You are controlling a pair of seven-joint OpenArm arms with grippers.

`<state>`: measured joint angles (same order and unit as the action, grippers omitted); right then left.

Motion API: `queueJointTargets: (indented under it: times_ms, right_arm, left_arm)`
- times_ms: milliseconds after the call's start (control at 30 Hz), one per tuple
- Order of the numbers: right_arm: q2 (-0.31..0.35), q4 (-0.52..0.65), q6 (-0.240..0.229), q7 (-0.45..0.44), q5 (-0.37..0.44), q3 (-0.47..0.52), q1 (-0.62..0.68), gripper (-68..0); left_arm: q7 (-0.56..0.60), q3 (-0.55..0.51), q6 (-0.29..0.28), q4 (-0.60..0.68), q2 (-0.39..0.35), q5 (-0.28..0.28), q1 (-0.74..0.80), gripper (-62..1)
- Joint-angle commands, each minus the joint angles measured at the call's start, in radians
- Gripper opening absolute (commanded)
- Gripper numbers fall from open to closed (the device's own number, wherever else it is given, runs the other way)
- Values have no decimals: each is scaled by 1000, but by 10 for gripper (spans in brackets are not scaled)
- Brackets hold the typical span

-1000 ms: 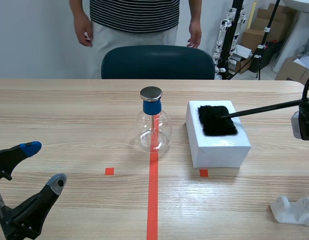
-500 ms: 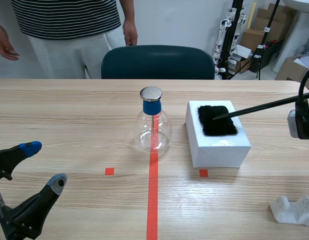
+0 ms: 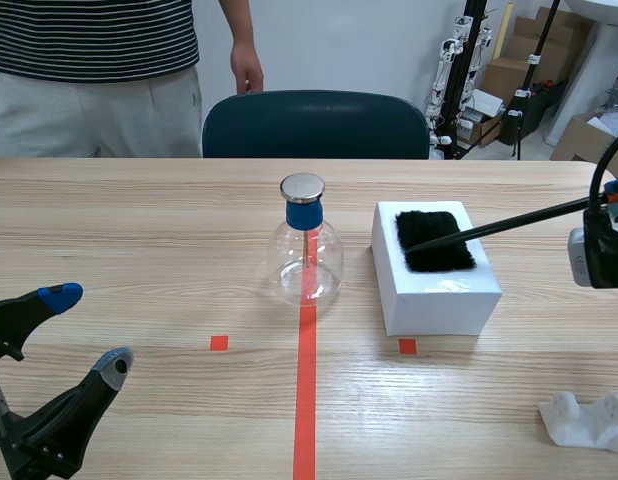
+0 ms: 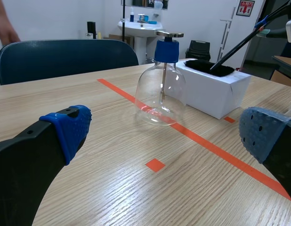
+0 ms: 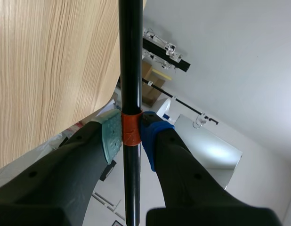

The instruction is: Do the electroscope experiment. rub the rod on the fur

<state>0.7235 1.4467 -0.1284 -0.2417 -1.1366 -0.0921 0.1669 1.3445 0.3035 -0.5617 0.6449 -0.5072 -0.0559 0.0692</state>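
Since 1 s ago the rod (image 3: 509,222) tip has slid across the fur (image 3: 434,240), from its right part to near its left edge. The person (image 3: 89,60) has walked off toward the scene's left. Left arm: no change.

Wood tabletop (image 3: 139,230) carries everything, w/ a chair (image 3: 314,125) behind it. The white box (image 3: 439,300) sits right of the red tape line (image 3: 306,400), fur patch on top. The electroscope flask (image 3: 307,262), glass w/ blue collar and metal cap, stands on the tape line near the box, not touching it.

The rod is thin, black and long. It slants down from the right side, tip resting on the fur. Looks stiff, light and smooth, so prob. slippery. Best held at the rear, by the orange band (image 5: 130,133), keeping the rubbed front end untouched. Fur is soft and gives under the tip. The box may be light and could shift if pressed hard.

Right tool (image 5: 130,134): nearly closed, clenched on the rod at the band, one pad each side. Left tool (image 3: 89,330): low at the near-left of the tabletop, spread wide, grasping nothing.
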Motion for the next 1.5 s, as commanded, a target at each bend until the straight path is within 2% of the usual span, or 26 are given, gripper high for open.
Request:
queueJointTargets:
  times_ms: [0,133,200,300,433,500,600,767,1000,1133,1333,1400,1467]
  right_arm:
    - [25,15,7,42,-3,8,-14,-676]
    - [25,15,6,154,-3,8,-14,-676]
    - [25,15,6,177,-3,8,-14,-676]
    - [25,15,6,160,-3,8,-14,-676]
    - [25,15,7,68,-3,8,-14,-676]
    - [25,15,7,53,-2,8,-14,-676]
    - [25,15,7,73,1,8,-14,-676]
    - [25,15,3,187,20,8,-14,-676]
    - [25,15,5,168,58,8,-5,-676]
    - [25,51,19,167,102,48,52,-676]
    - [7,189,131,164,221,194,210,-676]
    - [-22,246,174,158,229,245,271,-676]
    - [-57,303,236,142,230,285,336,-676]
  left_arm:
    - [20,-6,-3,8,-6,10,-3,14]
    - [20,-6,-3,8,-6,10,-3,14]
    - [20,-6,-3,8,-6,10,-3,14]
    - [20,-6,-3,8,-6,10,-3,14]
    - [20,-6,-3,8,-6,10,-3,14]
    - [20,-6,-3,8,-6,10,-3,14]
    - [20,-6,-3,8,-6,10,-3,14]
    - [20,-6,-3,8,-6,10,-3,14]
    - [20,-6,-3,8,-6,10,-3,14]
    - [20,-6,-3,8,-6,10,-3,14]
    - [20,-6,-3,8,-6,10,-3,14]
    - [20,-6,-3,8,-6,10,-3,14]
    - [20,-6,-3,8,-6,10,-3,14]
